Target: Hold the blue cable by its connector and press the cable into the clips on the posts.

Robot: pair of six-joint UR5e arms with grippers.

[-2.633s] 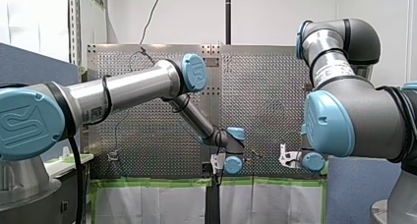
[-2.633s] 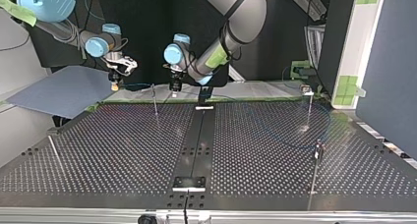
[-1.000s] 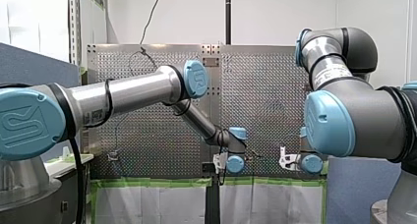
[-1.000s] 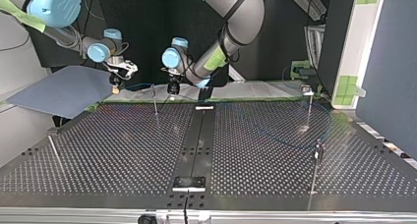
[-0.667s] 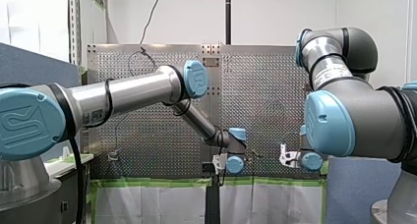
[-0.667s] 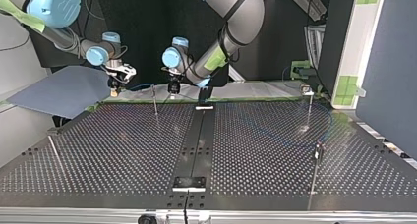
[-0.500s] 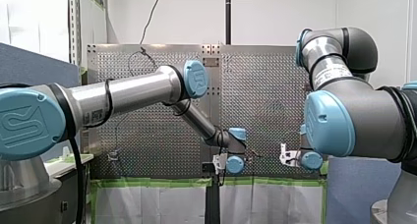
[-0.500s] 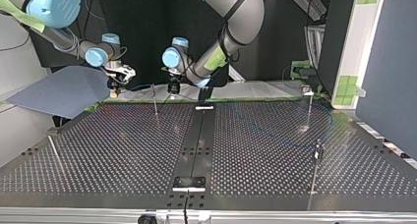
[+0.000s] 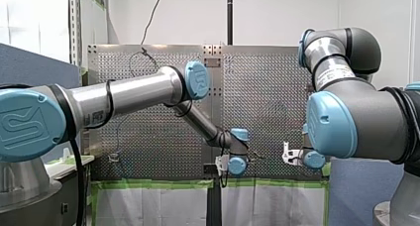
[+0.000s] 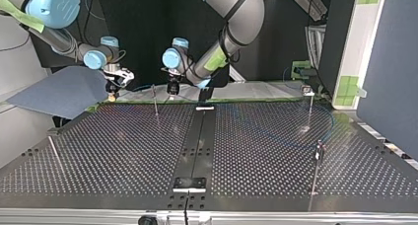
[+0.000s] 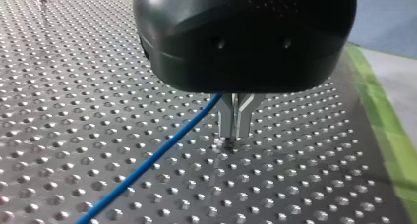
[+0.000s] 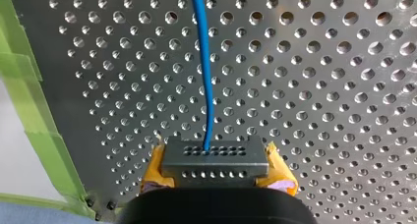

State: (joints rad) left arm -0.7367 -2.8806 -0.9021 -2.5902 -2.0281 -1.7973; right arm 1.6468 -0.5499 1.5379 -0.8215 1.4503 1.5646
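Note:
The blue cable runs ahead out of a grey connector block, and my right gripper is shut on that block with its yellow pads. In the top view my right gripper hangs over the table's far left edge, and the cable arcs from it to a thin post. My left gripper hangs just right of that post. Its metal fingers are shut, tips close over the table. The cable meets them near their base; whether it is pinched is hidden.
The perforated table carries more posts at the top view's right, near right and near left. The cable loops wide on the right. A grey-blue sheet lies beyond the left edge. Green tape lines the far edge.
My right gripper has carried the connector a little further left in the top view, away from the post. My left gripper has barely shifted.

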